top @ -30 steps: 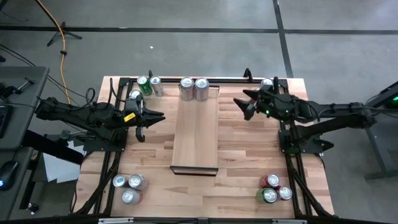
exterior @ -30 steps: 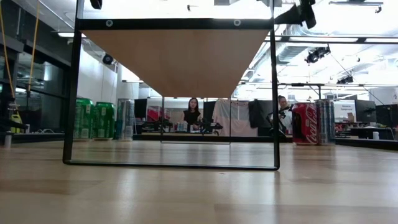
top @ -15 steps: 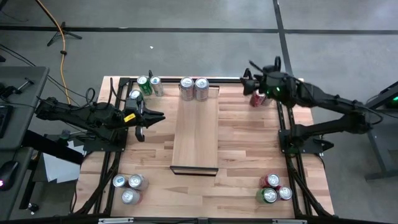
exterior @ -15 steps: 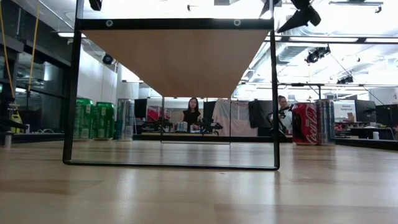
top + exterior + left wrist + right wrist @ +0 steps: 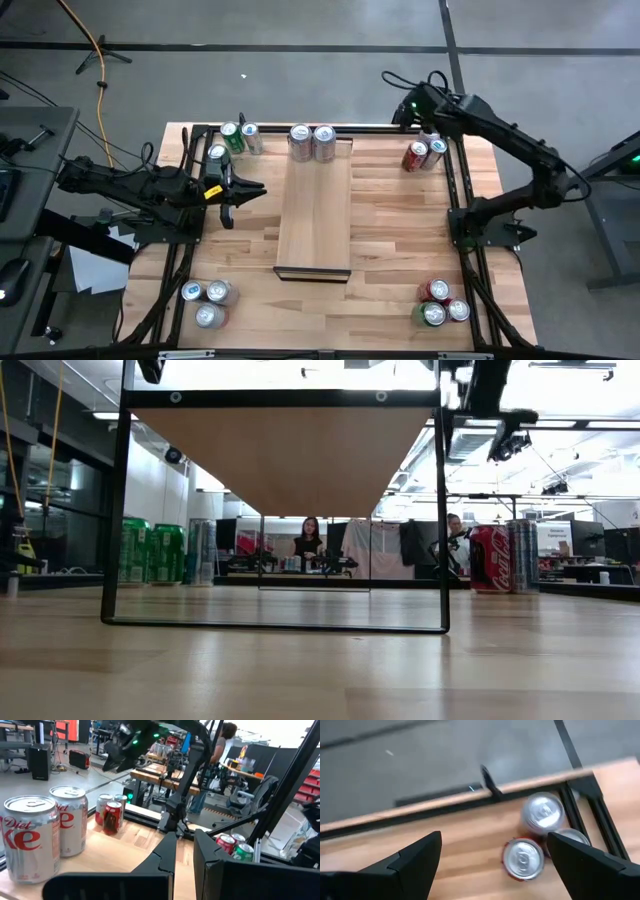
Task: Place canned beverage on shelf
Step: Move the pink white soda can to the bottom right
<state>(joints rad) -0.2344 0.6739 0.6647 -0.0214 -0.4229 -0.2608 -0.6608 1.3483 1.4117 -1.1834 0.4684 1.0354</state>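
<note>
The right gripper hangs high over the table's far right corner with its fingers spread wide and nothing between them. Below it stand 3 cans packed tight — a red can and 2 silver ones. The shelf runs down the middle of the table, and 2 silver cans already sit at its far end; the rest of the board is bare.

The left gripper waits clenched and empty, high beside the shelf's left edge.

The risk, as I judge it, is the crowding: the 3 cans touch, so a finger coming down beside the red can could clip a neighbour and tip it — or shove it into the black frame rail just beside them. A descent off centre might also pinch 2 cans at once.
</note>
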